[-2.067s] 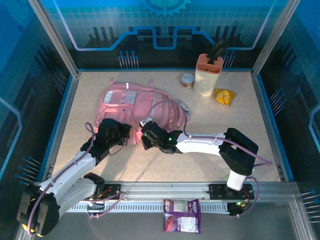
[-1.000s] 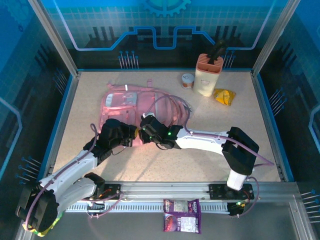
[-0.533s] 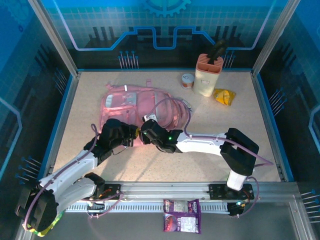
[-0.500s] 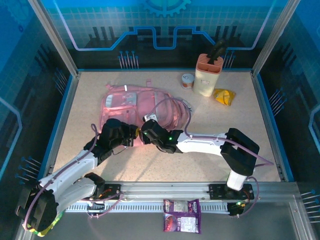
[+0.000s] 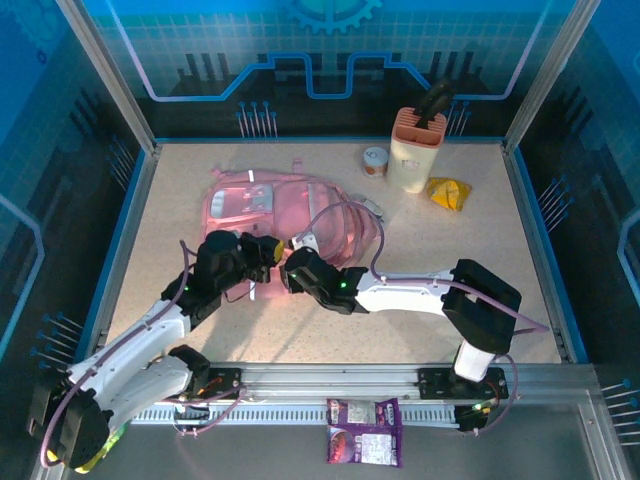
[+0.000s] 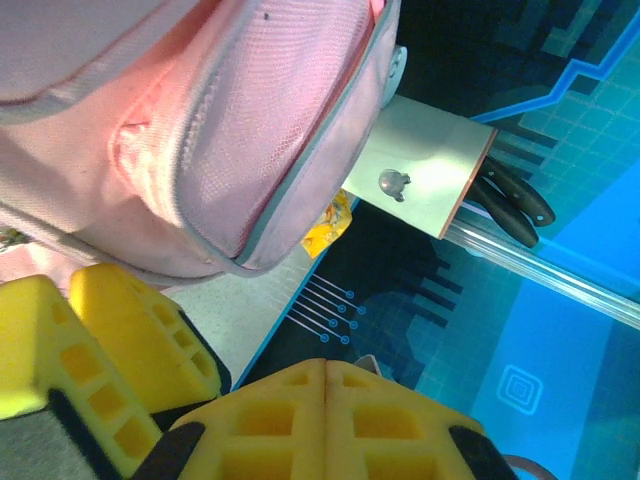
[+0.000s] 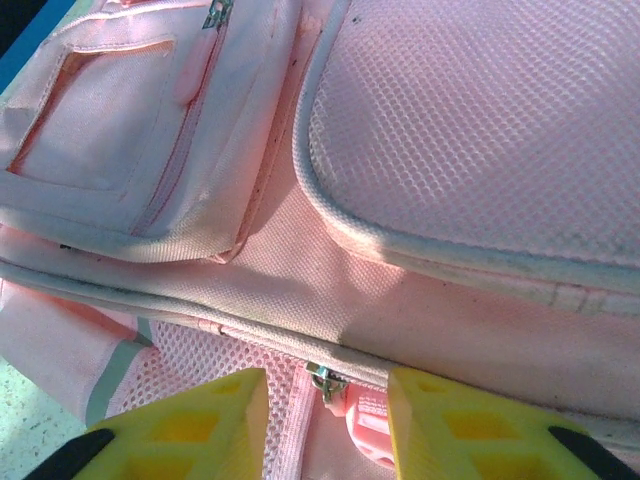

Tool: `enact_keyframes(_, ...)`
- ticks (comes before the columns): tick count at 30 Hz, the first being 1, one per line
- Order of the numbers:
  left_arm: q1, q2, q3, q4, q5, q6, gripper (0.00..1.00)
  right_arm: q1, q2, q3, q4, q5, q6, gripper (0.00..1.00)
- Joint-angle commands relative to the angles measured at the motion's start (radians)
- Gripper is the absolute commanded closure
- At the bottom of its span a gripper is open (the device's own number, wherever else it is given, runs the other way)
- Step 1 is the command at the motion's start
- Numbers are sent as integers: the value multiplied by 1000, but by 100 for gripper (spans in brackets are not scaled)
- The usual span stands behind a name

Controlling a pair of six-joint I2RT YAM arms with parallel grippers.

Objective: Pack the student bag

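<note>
Student bag [image 5: 288, 212] lies flat left of the worktop's [image 5: 450, 260] centre and looks soft, light, floppy; best taken by its zipper pull [image 7: 322, 380], which the right gripper [image 7: 325, 392] straddles, jaws apart. Left gripper [image 6: 325, 400] is closed, empty.

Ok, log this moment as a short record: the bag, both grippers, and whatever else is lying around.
bag: large soft pink fabric backpack, lying on the speckled table, left of centre
left gripper: shut, at the bag's near edge, nothing seen between its fingers
right gripper: open, fingers either side of a metal zipper pull
far right corner: cream knife block with black handles, small round tin, yellow packet
front rail: purple snack packet
</note>
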Motion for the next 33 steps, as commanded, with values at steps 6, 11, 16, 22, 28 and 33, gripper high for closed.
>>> enact_keyframes(6,13,-161,-109,-252,-79,34,76,-9,-89,-65,-38,-28,44,56)
enact_keyframes(11,35,-173,-204,-218,-76,-31,54,-9,-88,-79,-50,-54,62,51)
enact_keyframes(16,96,-113,-213,-182,-48,-20,49,-6,-87,-90,-23,-62,63,49)
enact_keyframes(22,147,-13,-212,-65,-27,-10,51,-3,-69,-81,-14,-79,65,46)
enact_keyframes(28,163,56,-194,1,-60,-16,56,1,-63,-70,-25,-66,52,46)
enact_keyframes(33,163,102,-162,44,-119,-26,71,3,-55,-59,-37,-65,60,47)
